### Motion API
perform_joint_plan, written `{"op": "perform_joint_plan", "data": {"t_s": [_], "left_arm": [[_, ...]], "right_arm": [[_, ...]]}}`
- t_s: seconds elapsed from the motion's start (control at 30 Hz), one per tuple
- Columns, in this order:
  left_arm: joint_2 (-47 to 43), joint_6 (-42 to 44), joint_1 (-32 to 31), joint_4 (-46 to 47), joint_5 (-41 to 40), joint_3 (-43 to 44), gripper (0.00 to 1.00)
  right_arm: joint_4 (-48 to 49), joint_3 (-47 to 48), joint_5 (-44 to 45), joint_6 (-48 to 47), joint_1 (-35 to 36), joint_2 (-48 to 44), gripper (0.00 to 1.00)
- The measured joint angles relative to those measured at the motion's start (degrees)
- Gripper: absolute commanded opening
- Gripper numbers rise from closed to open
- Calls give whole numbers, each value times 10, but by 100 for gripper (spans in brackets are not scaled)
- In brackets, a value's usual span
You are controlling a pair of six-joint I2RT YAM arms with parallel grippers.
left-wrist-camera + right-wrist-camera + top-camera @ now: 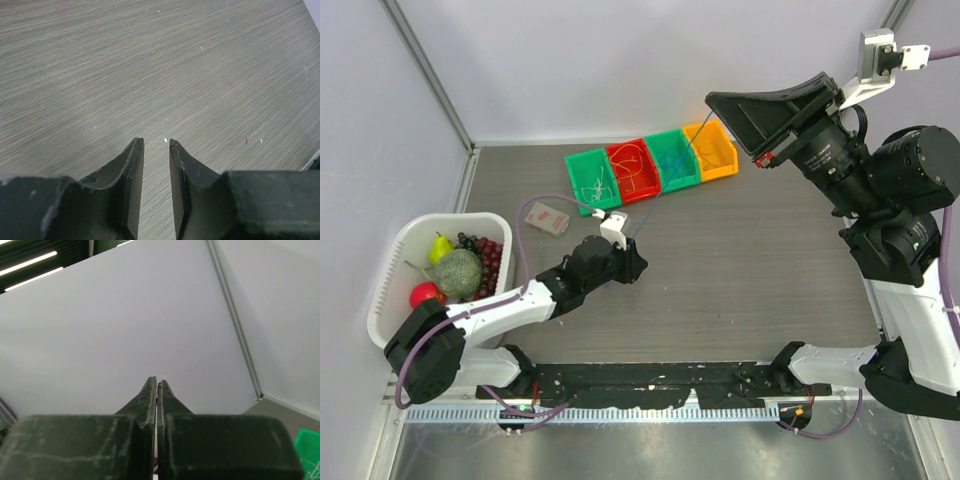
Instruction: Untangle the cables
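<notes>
Thin cables lie coiled in a row of small bins: whitish ones in the green bin (592,181), orange-yellow in the red bin (632,168), blue in the teal bin (672,160). A fine bluish strand (660,196) runs slantwise from my right gripper down toward my left gripper (640,264). That gripper hovers low over the bare wood table (150,75). Its jaws (156,142) stand a narrow gap apart with nothing visible between them. My right gripper (715,102) is raised high over the orange bin (715,150). In the right wrist view it (157,380) is shut and faces the white wall.
A white basket (395,250) of fruit stands at the left edge. A small clear packet (548,217) lies just left of the left gripper. The enclosure's white walls close off the back and sides.
</notes>
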Motion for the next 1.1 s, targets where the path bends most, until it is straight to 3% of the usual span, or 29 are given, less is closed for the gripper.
{"op": "perform_joint_plan", "data": {"t_s": [0.3,0.33,0.43,0.53,0.63,0.9,1.0,1.1], "left_arm": [[-44,10,3,-45,7,10,30],[-50,10,3,-60,16,21,39],[-57,11,3,-113,45,82,77],[-51,7,3,-165,74,164,99],[-45,4,3,-176,92,187,100],[-104,-30,20,-164,94,15,100],[-113,-19,22,-179,92,28,97],[-62,0,22,-228,99,99,95]], "right_arm": [[-13,-28,113,-88,0,-26,1],[-16,-42,132,-104,0,-37,1],[-19,-90,178,-140,0,-66,1],[-28,-161,233,-170,0,-103,1],[-41,-229,277,-188,0,-136,1],[-97,-347,376,-206,0,-211,1],[-103,-342,379,-203,0,-238,1],[-84,-309,354,-194,0,-244,1]]}}
